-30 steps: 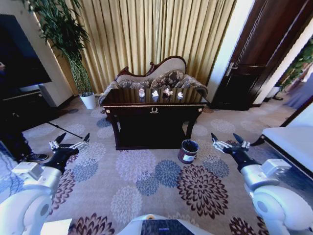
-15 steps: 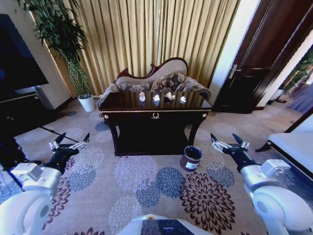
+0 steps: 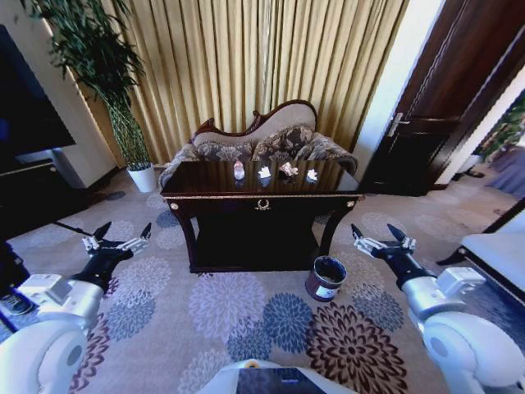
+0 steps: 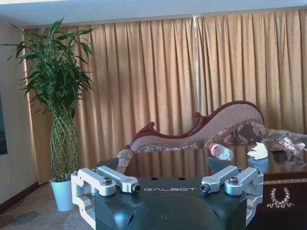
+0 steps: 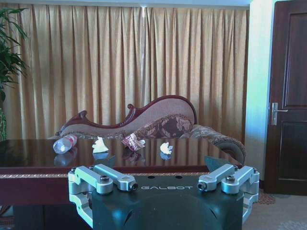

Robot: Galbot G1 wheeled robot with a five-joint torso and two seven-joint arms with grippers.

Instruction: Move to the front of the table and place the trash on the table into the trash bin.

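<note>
**A:** Compared with a second back, our whole head view has shifted, so that's the camera moving, not the furniture. The table (image 3: 261,197) looks closer and more square-on to us now, and the trash bin (image 3: 326,278) sits lower right of where it showed before.

**B:** Agreed. Both arms look the same as then: left gripper (image 3: 116,240) and right gripper (image 3: 379,239) held out level, higher than the tabletop, fingers spread wide apart on each, nothing between them.

**A:** What's past the fingertips? We count four bits of trash in a row on the tabletop: one clear bottle (image 3: 239,170) with a red cap lying down, then a white paper wad (image 3: 264,172), a reddish wrapper (image 3: 287,169), and another white paper wad (image 3: 312,175). All well beyond both sets of fingers.

**B:** The bin stands on the carpet in front of the table's right leg, nearer our right fingers than our left, but still apart from them.

**A:** Other stuff around: one patterned sofa (image 3: 262,144) right behind the table, gold curtains (image 3: 262,66), one tall plant (image 3: 98,74) in a white pot (image 3: 142,178) off beyond the left fingers, a dark door (image 3: 443,107) beyond the right ones.

**B:** Between us and the table front it's just open carpet.
</note>
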